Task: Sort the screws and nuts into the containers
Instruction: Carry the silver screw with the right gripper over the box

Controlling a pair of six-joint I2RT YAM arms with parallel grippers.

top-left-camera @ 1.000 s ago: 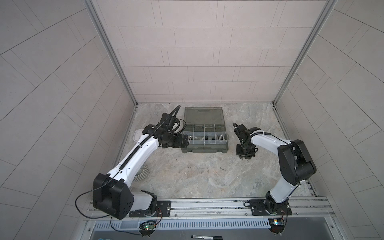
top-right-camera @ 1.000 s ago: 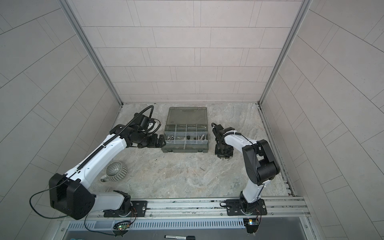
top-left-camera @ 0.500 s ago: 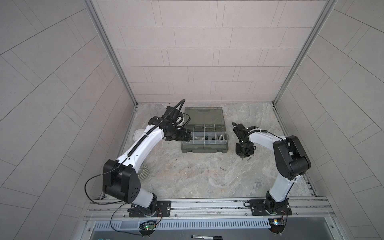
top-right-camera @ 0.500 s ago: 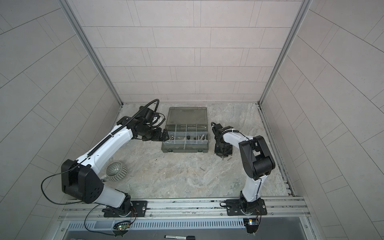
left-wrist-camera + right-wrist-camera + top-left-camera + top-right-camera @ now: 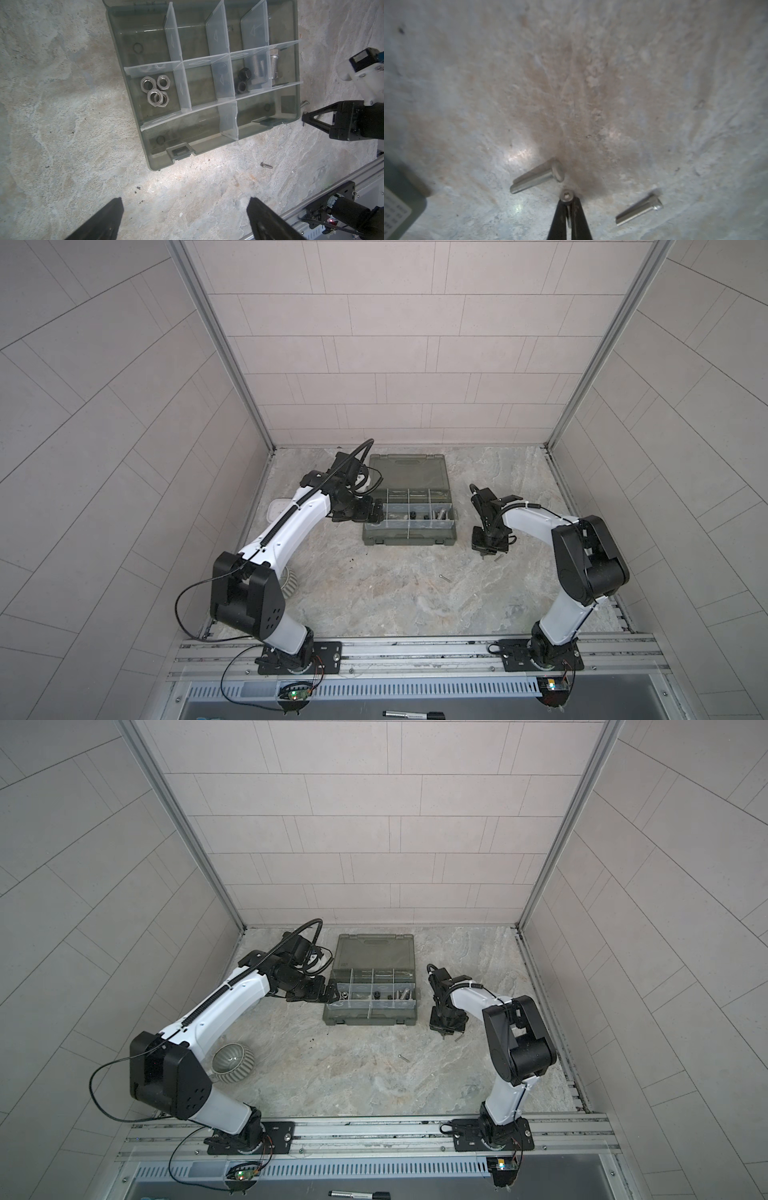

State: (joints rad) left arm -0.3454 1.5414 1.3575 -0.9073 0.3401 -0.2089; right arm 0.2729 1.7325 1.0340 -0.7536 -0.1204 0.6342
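Note:
My right gripper (image 5: 567, 202) is shut on a small silver screw (image 5: 566, 196), held tip-down at the floor with its socket head showing between the fingertips. Two more screws (image 5: 536, 178) (image 5: 638, 209) lie loose on either side of it. In both top views this gripper (image 5: 484, 551) (image 5: 445, 1032) is right of the organizer case (image 5: 409, 537). The case's containers hold silver nuts (image 5: 155, 91) in one compartment, black nuts (image 5: 244, 80) in another, and thick bolts (image 5: 257, 66) in a third. My left gripper (image 5: 185, 207) (image 5: 376, 511) is open and empty at the case's left edge.
A tiny screw (image 5: 445, 578) lies on the stone floor in front of the case. A ribbed grey mug (image 5: 232, 1063) stands by the left arm, and a white clock (image 5: 276, 510) lies behind it. A black marker (image 5: 411, 715) rests below the rail.
The right jaws have closed onto the small screw. The left arm has swung its elbow and base round, while its open gripper stays at the case's left edge.

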